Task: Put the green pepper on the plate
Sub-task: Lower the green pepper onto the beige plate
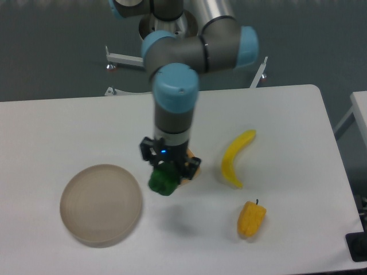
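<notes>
Most of the orange pastry-like piece (193,166) is hidden behind the arm's wrist and the pincer (166,172); only a small orange edge shows just right of the pincer. The pincer's finger ends are hard to tell apart from the dark housing, and the upper part of the green pepper (163,181) is covered by them. The arm's upper links and its pedestal are cut off by the top edge.

On the white surface (69,126) there is one plate (101,204), one green pepper, one banana (235,158), one yellow-orange pepper (251,218) and the one partly hidden orange piece.

The green pepper sits directly under the pincer, clamped between its fingers and held above the surface; a soft shadow lies on the surface below and to the right of it. Relative to the plate, the green pepper is just beyond the plate's upper right rim, not over it. The banana lies well to the right of the plate, past the pincer, and the yellow-orange pepper lies farther right and nearer the front edge, apart from the banana.
</notes>
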Action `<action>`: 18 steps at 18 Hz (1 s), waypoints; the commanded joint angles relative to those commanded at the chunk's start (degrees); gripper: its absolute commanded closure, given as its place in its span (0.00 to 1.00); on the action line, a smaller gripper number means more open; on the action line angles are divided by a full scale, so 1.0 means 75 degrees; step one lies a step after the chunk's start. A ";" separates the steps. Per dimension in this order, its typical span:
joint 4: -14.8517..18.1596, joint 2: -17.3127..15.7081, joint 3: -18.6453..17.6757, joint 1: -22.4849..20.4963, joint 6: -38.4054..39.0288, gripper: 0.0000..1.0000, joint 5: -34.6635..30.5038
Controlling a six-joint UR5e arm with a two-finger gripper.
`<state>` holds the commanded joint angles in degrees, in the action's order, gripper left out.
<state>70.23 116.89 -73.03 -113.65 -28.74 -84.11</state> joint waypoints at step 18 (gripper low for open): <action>-0.0387 0.1148 -0.0141 0.1091 0.0317 0.59 -0.0082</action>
<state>67.33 125.50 -74.09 -105.47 -26.37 -84.73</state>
